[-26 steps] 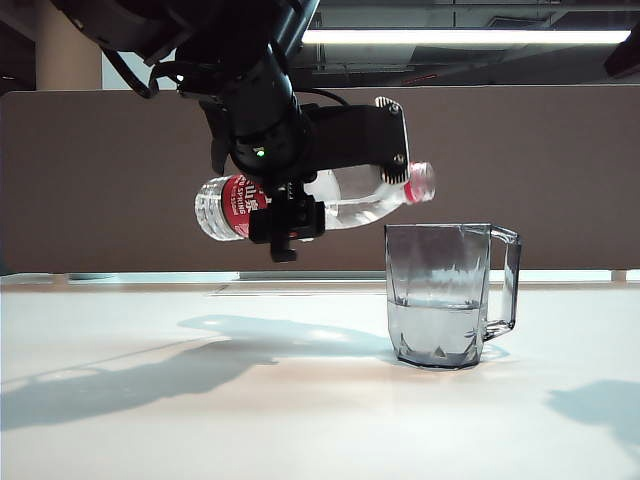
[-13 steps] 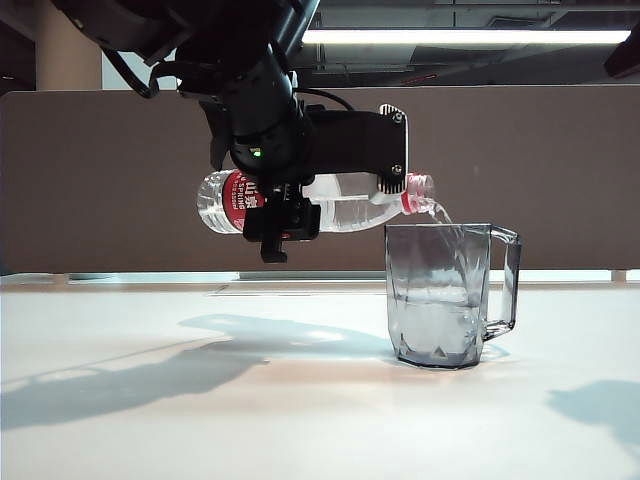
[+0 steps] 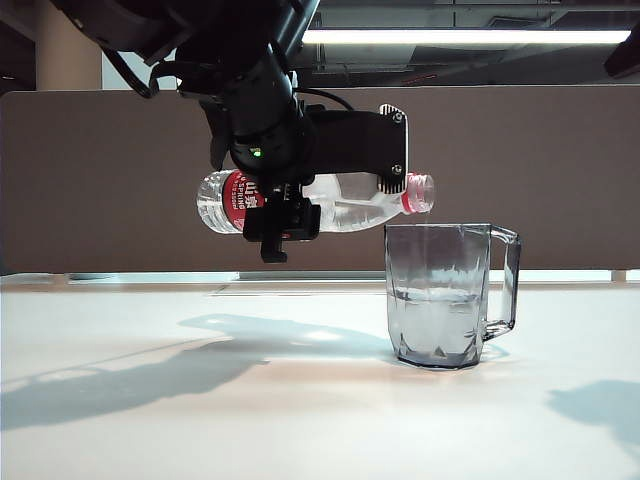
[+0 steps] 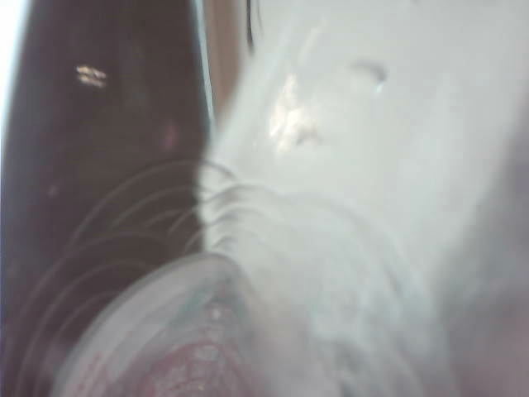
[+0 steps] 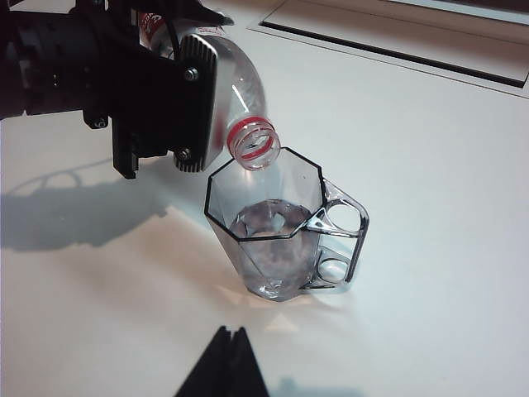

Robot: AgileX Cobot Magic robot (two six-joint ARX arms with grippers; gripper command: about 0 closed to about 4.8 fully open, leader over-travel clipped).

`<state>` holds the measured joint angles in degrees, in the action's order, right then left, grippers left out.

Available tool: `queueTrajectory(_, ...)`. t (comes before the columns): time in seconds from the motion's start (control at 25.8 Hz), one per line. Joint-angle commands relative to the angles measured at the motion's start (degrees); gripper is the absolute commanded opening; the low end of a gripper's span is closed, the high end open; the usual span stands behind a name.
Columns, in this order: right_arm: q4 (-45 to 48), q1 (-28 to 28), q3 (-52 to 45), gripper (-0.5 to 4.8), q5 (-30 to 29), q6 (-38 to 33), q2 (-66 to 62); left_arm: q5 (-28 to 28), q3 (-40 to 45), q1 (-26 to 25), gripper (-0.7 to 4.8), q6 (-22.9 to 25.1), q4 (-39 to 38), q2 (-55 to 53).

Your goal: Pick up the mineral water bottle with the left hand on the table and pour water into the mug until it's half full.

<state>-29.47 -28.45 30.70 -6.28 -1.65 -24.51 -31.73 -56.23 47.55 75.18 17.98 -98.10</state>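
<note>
1. Exterior view: the left tool (image 3: pixel 283 205) is hanging above the white surface (image 3: pixel 200 400), clamped around the middle of the mineral water bottle (image 3: pixel 340 205), with a small green light glowing on the black arm above it.
2. Exterior view: the bottle is lying almost level in the air, its base pointing to the left side of the picture and its red neck ring and open mouth pointing to the right, sitting just over the near-left rim of the mug (image 3: pixel 450 295).
3. Exterior view: the mug is standing upright on the surface, right of the middle, its squarish handle facing right; water is filling it to roughly half its height. No clear stream is showing at the bottle's mouth.
4. Left wrist view: the picture is badly blurred. The bottle (image 4: pixel 273 281) is filling most of it at very close range, its clear ribbed wall curving across and a trace of red label showing at the edge; the left tool's fingers are not making themselves out here.
5. Right wrist view: the left tool (image 5: pixel 157 99) is appearing as a black block gripping the bottle (image 5: pixel 244 91), whose red-ringed mouth is hovering right above the mug's (image 5: pixel 281 231) rim.
6. Right wrist view: the mug's eight-sided rim is facing the camera, water lying in its bottom, handle turned away from the bottle.
7. Right wrist view: the right tool (image 5: pixel 223 364) is showing only as dark tips at the picture's edge, lying close together, well apart from the mug and holding nothing.
</note>
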Motion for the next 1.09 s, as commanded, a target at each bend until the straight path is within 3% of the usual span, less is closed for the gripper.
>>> queueTrajectory(0.04,0.96,-0.04,0.22,-0.05,-0.26,0.24,0.07,-0.61,-0.46,0.09,2.95,0.04,1.86,0.48)
queueTrajectory(0.19,0.96,-0.02,0.22,-0.05,-0.26,0.24,0.07,-0.63,-0.46,0.09,2.95,0.09,1.86,0.48)
queueTrajectory(0.31,0.96,-0.04,0.22,-0.05,-0.26,0.24,0.07,-0.63,-0.46,0.09,2.95,2.64,1.9,0.48)
queueTrajectory(0.58,0.96,-0.04,0.22,-0.05,-0.26,0.24,0.07,-0.61,-0.46,0.09,2.95,1.18,1.9,0.48)
queueTrajectory(0.7,0.96,-0.04,0.22,-0.05,-0.26,0.24,0.07,-0.5,-0.46,0.09,2.95,-7.78,2.34,0.5)
queueTrajectory(1.09,0.96,-0.04,0.22,-0.05,-0.26,0.24,0.07,4.81,-0.46,0.09,2.95,-27.39,2.23,0.74)
